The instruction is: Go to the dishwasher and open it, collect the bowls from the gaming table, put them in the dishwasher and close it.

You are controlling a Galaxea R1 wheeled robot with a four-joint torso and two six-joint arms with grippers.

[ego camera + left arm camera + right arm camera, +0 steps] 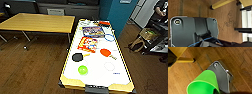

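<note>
- My right claw (216, 90) carries a bright green bowl (203, 83); it sits tipped in front of my wrist with its open mouth toward the camera, over the brown wooden floor (238, 62). The pads themselves are hidden behind the bowl's wall, so I take it as clamped there from how the bowl hangs at my wrist.
- Beside that bowl, in my right wrist view, a yellow table side (176, 52) and a yellow bar with a dark end cap stand over the same floor.
- My left claw: I cannot tell whether it is apart or together; my left wrist view gives my own dark plate, a blue cable (205, 40) and the wood floor.
- From my head, the gaming table (117, 82) stands straight ahead, end toward me, white top with yellow sides and a black slot at the near end.
- On its top, nearest me, a second green bowl (82, 70) and a faint printed circle well apart from it.
- Farther along lie a black paddle (77, 57), a red paddle (106, 52), two colourful boxes and a blue ring (109, 37).
- To the left stands a wooden table (37, 22); at the far right, a person (161, 10) beside a cart.
</note>
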